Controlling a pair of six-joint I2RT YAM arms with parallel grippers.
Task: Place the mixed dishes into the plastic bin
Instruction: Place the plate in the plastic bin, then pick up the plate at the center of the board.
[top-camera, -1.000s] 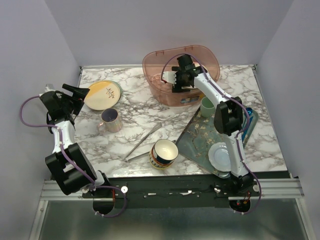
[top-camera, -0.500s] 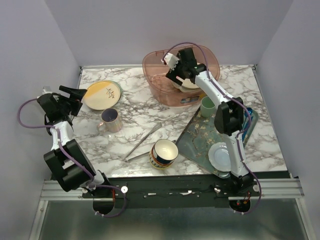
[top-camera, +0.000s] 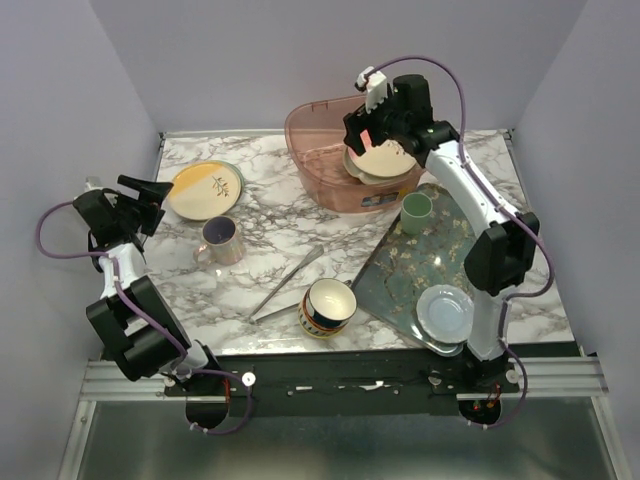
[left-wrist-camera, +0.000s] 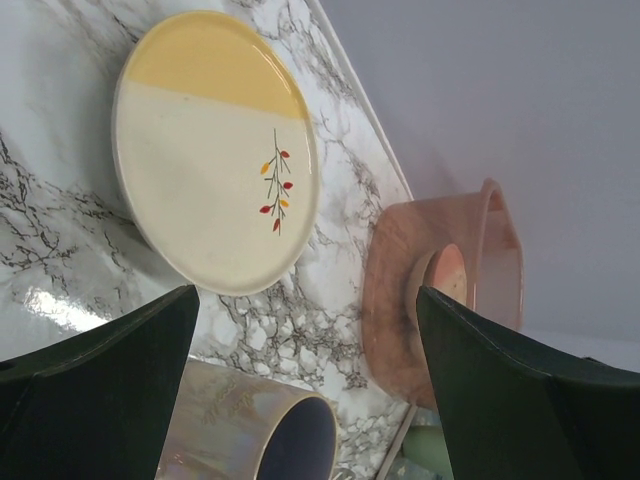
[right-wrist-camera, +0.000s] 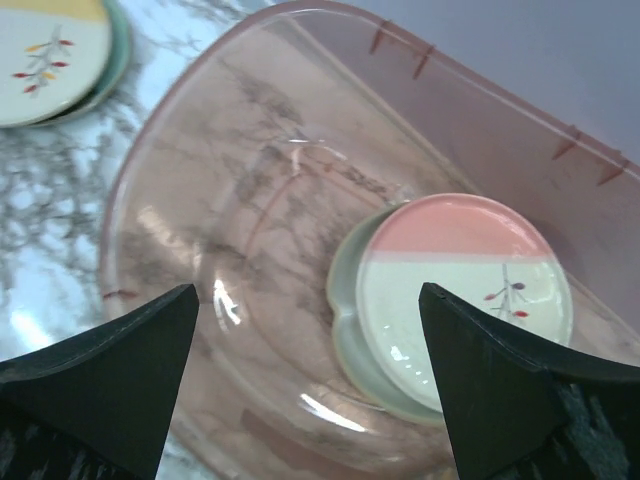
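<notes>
The translucent pink plastic bin (top-camera: 305, 150) stands at the back middle. In it a pink-and-cream plate (right-wrist-camera: 465, 290) lies on a mint-green plate (right-wrist-camera: 348, 290); both show in the top view (top-camera: 380, 162). My right gripper (top-camera: 365, 135) hangs open and empty above the bin (right-wrist-camera: 250, 180). My left gripper (top-camera: 143, 190) is open and empty, just left of a yellow-and-cream plate (top-camera: 205, 188), which shows in the upper left of the left wrist view (left-wrist-camera: 210, 150). A pale lilac mug (top-camera: 220, 240) lies near it (left-wrist-camera: 250, 430). A navy-and-yellow bowl (top-camera: 328, 306) sits front middle.
Long metal tongs (top-camera: 285, 283) lie between mug and bowl. A floral tray (top-camera: 400, 275) at the right front carries a pale plate (top-camera: 445, 312); a green cup (top-camera: 415, 212) stands at its far corner. Walls close in on three sides.
My right gripper has risen out of the bin and turned, leaving the pink-and-cream plate on the mint-green one inside. The left arm has barely moved.
</notes>
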